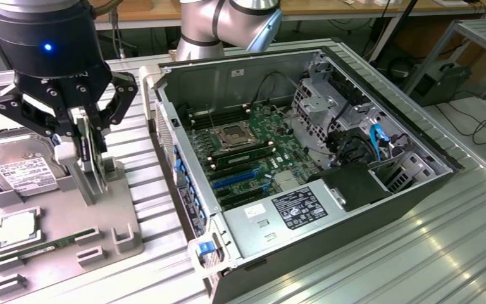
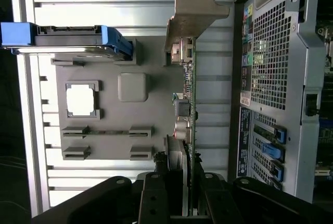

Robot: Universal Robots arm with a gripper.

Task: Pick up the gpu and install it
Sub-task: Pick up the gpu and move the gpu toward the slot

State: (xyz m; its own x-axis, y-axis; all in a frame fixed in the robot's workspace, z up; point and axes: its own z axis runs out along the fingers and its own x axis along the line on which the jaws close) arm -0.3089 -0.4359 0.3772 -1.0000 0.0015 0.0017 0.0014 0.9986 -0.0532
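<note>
Green circuit board seen edge-on, the gpu (image 1: 84, 171) (image 2: 188, 99) stands upright at the exterior view's left, over a grey holder plate (image 1: 66, 218) (image 2: 156, 78) that lies on the ribbed aluminium surface (image 1: 412, 240). The black tool (image 1: 88, 152) (image 2: 184, 195) comes down on it from above and is clenched on the card, one finger against each flat side. In the wrist view the card's heatsink block sits just ahead of the fingers and its silver end bracket (image 2: 193, 13) is at the far end. The card's lower edge meets the plate's upright grey stand (image 1: 91, 187); whether it rests in the stand or hangs just clear of it cannot be told.

On the same plate are a hard drive (image 1: 19, 170) (image 2: 67, 36) with a white label and blue side rails, a square processor chip (image 1: 19, 229) (image 2: 81, 100) in its recess, and a narrow RAM stick (image 1: 45, 248) (image 2: 106, 131) lying between small grey clips. All three sit apart from the card.

Just beside the plate, toward the exterior view's right, an open computer case (image 1: 252, 76) (image 2: 270, 67) lies on its side. Inside it are a green motherboard (image 1: 264, 149) with blue expansion slots (image 1: 235, 180), a power supply (image 1: 298, 209) with a label, and a blue cable (image 1: 378, 142). The gpu is outside the case, well apart from the slots.
</note>
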